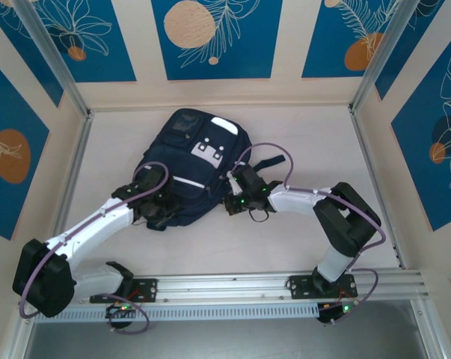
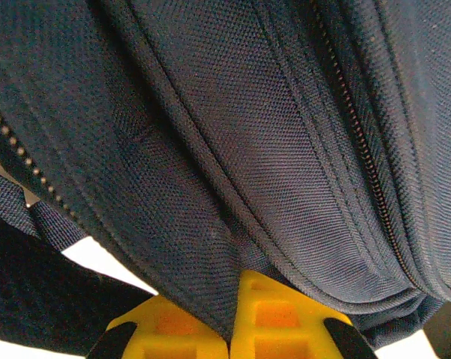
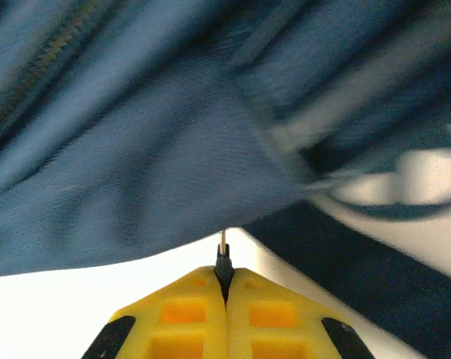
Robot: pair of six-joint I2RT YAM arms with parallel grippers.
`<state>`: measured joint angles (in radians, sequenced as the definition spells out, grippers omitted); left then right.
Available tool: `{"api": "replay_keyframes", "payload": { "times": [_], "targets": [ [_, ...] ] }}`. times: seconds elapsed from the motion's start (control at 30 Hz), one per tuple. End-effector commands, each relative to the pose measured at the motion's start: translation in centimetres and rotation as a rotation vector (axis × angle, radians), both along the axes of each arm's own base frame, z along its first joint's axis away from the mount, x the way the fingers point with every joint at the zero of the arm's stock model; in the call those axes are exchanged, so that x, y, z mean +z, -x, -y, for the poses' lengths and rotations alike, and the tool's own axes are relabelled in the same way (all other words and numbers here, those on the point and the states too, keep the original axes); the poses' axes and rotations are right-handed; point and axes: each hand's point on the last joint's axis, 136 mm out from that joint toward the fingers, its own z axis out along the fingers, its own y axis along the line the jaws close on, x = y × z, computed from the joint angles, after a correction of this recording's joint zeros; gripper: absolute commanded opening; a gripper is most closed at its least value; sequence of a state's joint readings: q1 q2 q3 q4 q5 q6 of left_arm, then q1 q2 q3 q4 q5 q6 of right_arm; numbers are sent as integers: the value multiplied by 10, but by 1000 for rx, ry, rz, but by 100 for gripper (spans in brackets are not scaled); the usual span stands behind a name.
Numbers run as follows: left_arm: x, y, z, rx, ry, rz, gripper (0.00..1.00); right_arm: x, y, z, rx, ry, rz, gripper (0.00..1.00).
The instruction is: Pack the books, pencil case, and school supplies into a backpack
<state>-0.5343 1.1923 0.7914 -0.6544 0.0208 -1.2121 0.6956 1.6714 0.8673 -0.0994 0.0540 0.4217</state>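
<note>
Our left end effector (image 2: 229,314) pinches backpack (image 1: 184,168) fabric at 7 o'clock; our right end effector (image 3: 225,280) clamps a thin tab (image 3: 224,263) at 4 o'clock.

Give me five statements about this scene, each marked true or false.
1. The backpack lies flat on the table. True.
2. The left gripper is open. False: it is shut on a fold of backpack fabric.
3. The right gripper is shut. True.
4. The backpack is red. False: it is navy blue.
5. The right gripper is at the backpack's far end. False: it is at the near end, on the right side.
</note>
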Motion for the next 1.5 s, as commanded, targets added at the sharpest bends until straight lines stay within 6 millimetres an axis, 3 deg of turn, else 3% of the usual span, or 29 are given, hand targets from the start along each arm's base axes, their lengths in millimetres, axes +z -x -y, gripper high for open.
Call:
{"api": "replay_keyframes", "payload": {
  "times": [0.0,0.3,0.43,0.57,0.7,0.8,0.83,0.87,1.03,1.23,1.37,1.47],
  "targets": [
    [-3,13,-11,-31,-47,-36,0,-16,-6,33,-158,67,-85,0],
    [-4,13,-6,-54,-27,-41,0,-15,-20,45,-274,34,-149,0],
    [-5,11,17,-142,35,-37,0,-9,-18,42,-275,-4,-163,6],
    [-2,12,45,-250,73,-40,0,-9,-12,53,-306,10,-146,32],
    [0,14,69,-332,115,-41,0,2,1,70,-354,19,-113,79],
    [1,17,87,-399,134,-38,0,21,9,94,-437,39,-54,83],
    [1,19,94,-426,137,-40,0,30,11,102,-463,39,-23,96],
    [1,21,101,-452,143,-40,0,38,13,107,-479,34,3,99],
    [7,34,149,-653,172,-44,0,79,19,132,-547,3,102,99],
    [26,48,198,-877,177,-43,15,100,18,141,-550,-25,158,99],
    [23,67,219,-939,209,-76,22,112,17,150,-569,-40,194,99],
    [20,79,228,-1000,227,-106,39,117,16,156,-576,-47,211,99]
  ]
}}
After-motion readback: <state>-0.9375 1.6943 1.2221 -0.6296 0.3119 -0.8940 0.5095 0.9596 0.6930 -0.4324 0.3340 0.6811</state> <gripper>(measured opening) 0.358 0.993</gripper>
